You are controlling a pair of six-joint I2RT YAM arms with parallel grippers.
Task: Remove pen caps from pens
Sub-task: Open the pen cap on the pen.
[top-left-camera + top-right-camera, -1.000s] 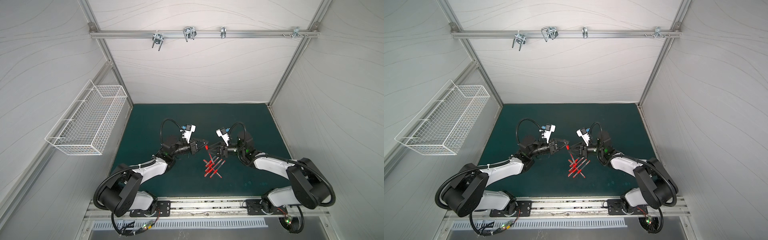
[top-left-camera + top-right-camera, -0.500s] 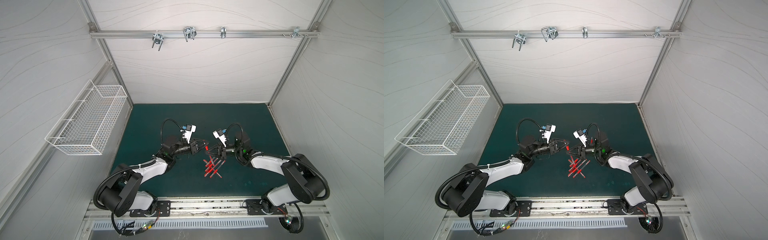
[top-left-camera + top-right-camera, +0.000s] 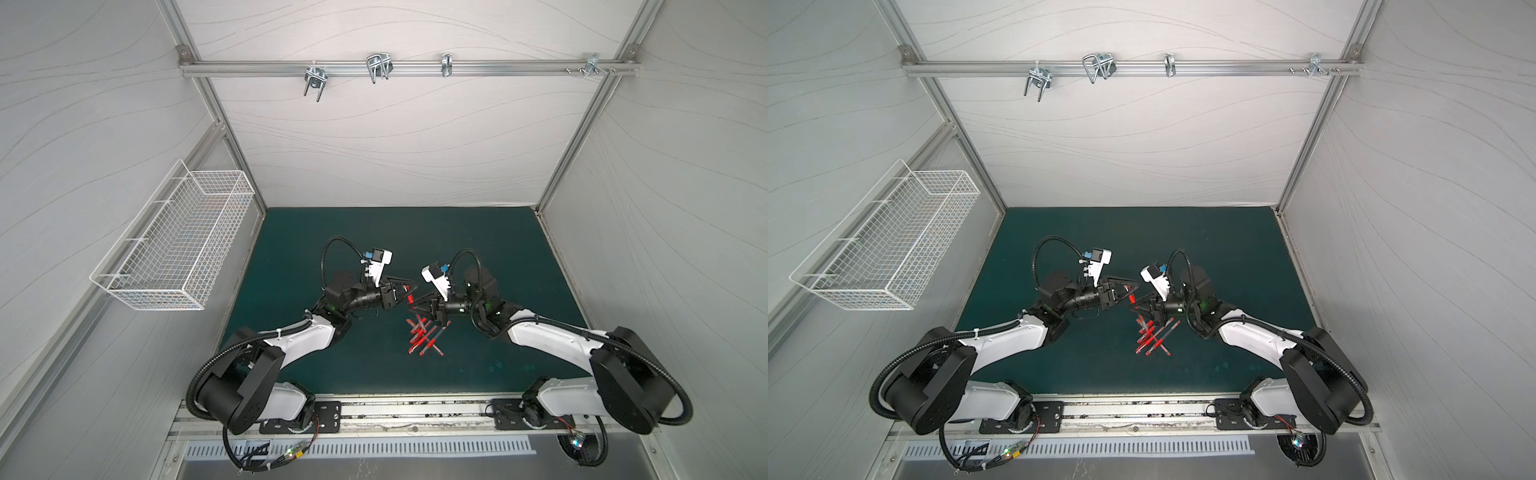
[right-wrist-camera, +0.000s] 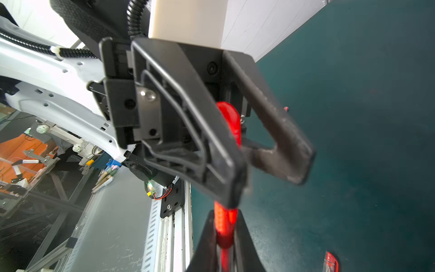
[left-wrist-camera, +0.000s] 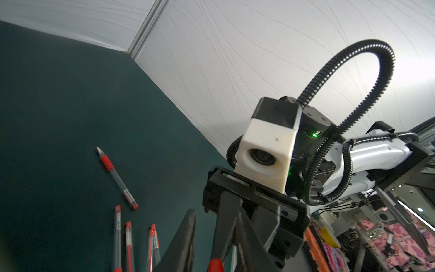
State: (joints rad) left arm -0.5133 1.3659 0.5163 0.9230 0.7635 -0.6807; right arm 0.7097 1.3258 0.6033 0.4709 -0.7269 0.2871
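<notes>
- Far left on the wall: white wire basket [image 3: 174, 245], hung well above the mat [image 3: 332, 241].
- left arm [image 3: 299, 338]: base on near rail, elbow folded back, forearm reaching toward mat centre, wrist roughly level, aimed at the opposite arm.
- left gripper [image 3: 409, 293]: raised over the mat, fingers [image 4: 282, 131] clearly parted. A red cap [image 4: 229, 122] sits between them, close to the palm. Can't tell whether it touches both fingers or is off its pen.
- right gripper [image 3: 411, 308]: nearly tip to tip with the left gripper, pinched tight on the held pen [image 4: 224, 226] at its red dotted grip band. The pen points into the left gripper.
- pile of pens [image 3: 424, 338]: on the mat just on the near side of both grippers, crossed over each other, red bands and end plugs showing.
- lone pen [image 5: 116, 177]: flat on the mat beside the pile, pointed tip bare.
- right arm [image 3: 548, 338]: mirror pose, base on near rail, elbow back, forearm angled in toward centre.
- writing: white labels [image 5: 128, 194] on the clear barrels, print too small to read.
</notes>
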